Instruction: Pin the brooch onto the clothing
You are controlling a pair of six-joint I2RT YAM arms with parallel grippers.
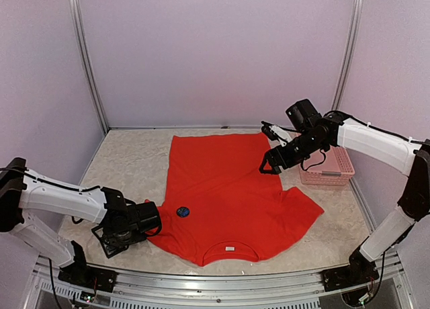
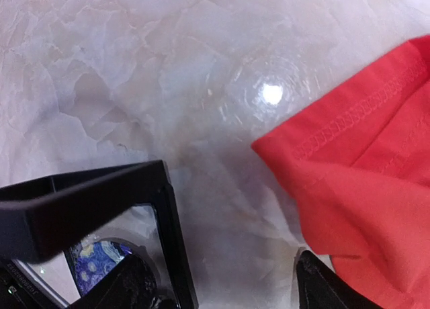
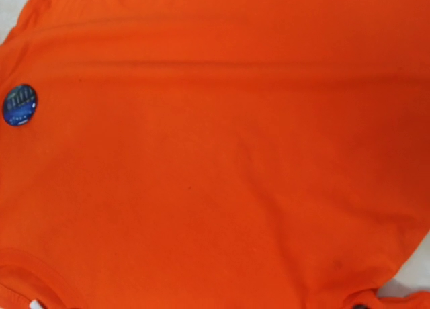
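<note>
Nearest the overhead camera runs the mounting rail [image 1: 215,285], just off the neckline end of the T-shirt [image 1: 228,195].

T-shirt: bright red, spread flat on the marbled table [image 1: 127,158], neckline toward the rail and hem toward the far wall. A small white label [image 1: 230,248] shows inside the neckline.

Brooch [image 1: 183,211]: round, dark blue, lying on the T-shirt's front near the shoulder on the left arm's side, between neckline and sleeve. The right wrist view shows it [image 3: 20,105] flat against the fabric. Whether its pin passes through the cloth cannot be determined.

Left gripper [image 1: 156,220]: low at the edge of the T-shirt's left sleeve, near the brooch and not touching it. In the left wrist view its fingers [image 2: 101,208] stand spread with bare table between them and nothing held. The stitched sleeve hem lies to one side of the gap. A blue-patterned patch shows low behind the nearer finger; what it is cannot be told.

Right gripper [image 1: 267,166]: raised over the T-shirt's far right corner, close to the hem. Its fingers are apart and hold nothing.

Pink basket [image 1: 327,169]: on the table just off the T-shirt's right side, beyond the right gripper and apart from the fabric.
</note>
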